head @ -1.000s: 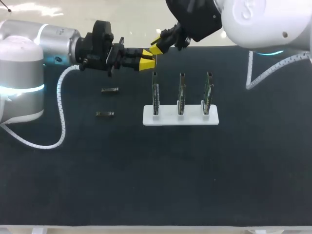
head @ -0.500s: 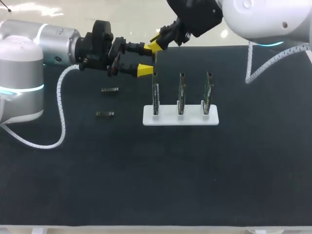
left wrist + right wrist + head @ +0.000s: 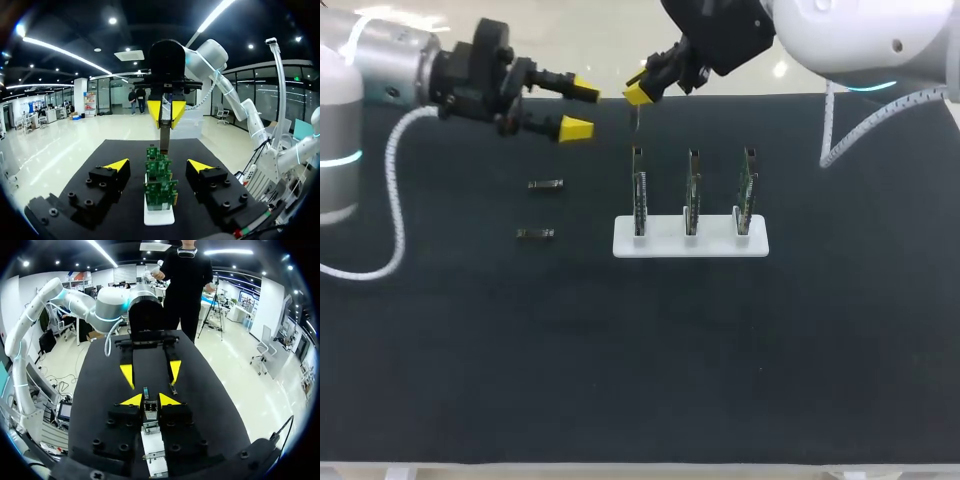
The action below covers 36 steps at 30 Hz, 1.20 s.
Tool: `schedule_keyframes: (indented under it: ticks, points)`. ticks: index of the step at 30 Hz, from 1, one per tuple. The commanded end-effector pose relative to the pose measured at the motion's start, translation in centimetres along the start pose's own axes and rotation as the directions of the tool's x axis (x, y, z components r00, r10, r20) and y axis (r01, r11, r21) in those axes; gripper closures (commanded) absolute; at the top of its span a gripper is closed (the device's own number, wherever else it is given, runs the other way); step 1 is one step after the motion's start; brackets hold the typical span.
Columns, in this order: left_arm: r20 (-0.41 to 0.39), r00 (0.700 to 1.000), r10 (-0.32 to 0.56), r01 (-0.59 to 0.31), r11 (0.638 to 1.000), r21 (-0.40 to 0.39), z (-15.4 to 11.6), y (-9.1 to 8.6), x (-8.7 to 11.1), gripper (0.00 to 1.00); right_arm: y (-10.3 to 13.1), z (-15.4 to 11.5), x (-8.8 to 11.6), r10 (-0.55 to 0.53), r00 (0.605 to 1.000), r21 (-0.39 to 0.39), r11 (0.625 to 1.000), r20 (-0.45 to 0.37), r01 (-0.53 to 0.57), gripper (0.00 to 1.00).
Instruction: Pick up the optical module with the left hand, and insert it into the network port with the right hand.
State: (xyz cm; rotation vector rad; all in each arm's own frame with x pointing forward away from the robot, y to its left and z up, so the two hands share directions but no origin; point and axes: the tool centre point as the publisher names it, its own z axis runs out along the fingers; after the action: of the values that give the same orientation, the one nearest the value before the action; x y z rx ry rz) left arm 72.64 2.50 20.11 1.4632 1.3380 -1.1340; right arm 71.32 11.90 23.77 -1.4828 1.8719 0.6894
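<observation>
Over far-left mat, head view, L gripper: fingers spread wide, nothing betw. them; well apart from R gripper.
Head view, R gripper: pinched on optical module, which hangs end-down from the yellow tips, above the leftmost of 3 boards, not touching it.
Head view, change: 1 s ago L tips were closed right at R tips, both at the module. 0.5 s ago L fingers had opened. Now L arm has pulled back leftward. R gripper w/ module sits in abt the same spot.
Head view, white stand: holds the 3 boards upright in a row; unmoved.
Head view, spare modules: 2 lie flat on mat left of stand, one nearer the front edge than the other; unmoved.
L wrist view, L gripper: yellow tips far apart, empty; boards line up one behind another ahead betw. the fingers.
L wrist view, R gripper: ahead, pointing down, tips closed on module, which hangs over the board row; contact w/ a board can't be told.
R wrist view, R gripper: tips narrow, clamped on both sides of module.
R wrist view, L gripper: ahead, facing, fingers wide; spare modules on mat just ahead of R tips.
Port: too small to make out in any view.
</observation>
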Motion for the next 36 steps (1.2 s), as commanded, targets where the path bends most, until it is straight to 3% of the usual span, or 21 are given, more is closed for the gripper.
schedule_keyframes:
  ticks: [1, 8, 15, 36]
  points:
    - [-0.056, 0.998, 0.02, -0.021, 0.999, -0.028, -2.5, -0.7, -0.3, 0.0, -0.7, 0.2, -0.1, -0.005, 1.0, -0.019, 1.0, 0.003, 0.005, 1.0]
    - [-0.132, 0.99, 0.041, -0.044, 0.999, -0.019, -5.9, -0.4, 0.7, 0.0, -1.0, 0.6, -0.6, -0.017, 1.0, -0.038, 0.999, -0.001, 0.017, 1.0]
    - [-0.305, 0.952, 0.005, -0.022, 0.998, -0.053, -7.7, 0.2, 2.4, 0.0, -1.2, 1.2, -1.1, -0.026, 1.0, -0.05, 0.998, -0.005, 0.026, 1.0]
    - [-0.297, 0.954, 0.039, -0.052, 0.998, -0.035, -8.6, 0.4, 2.7, 0.0, -1.2, 1.5, -1.7, -0.047, 0.999, -0.067, 0.997, -0.02, 0.045, 1.0]
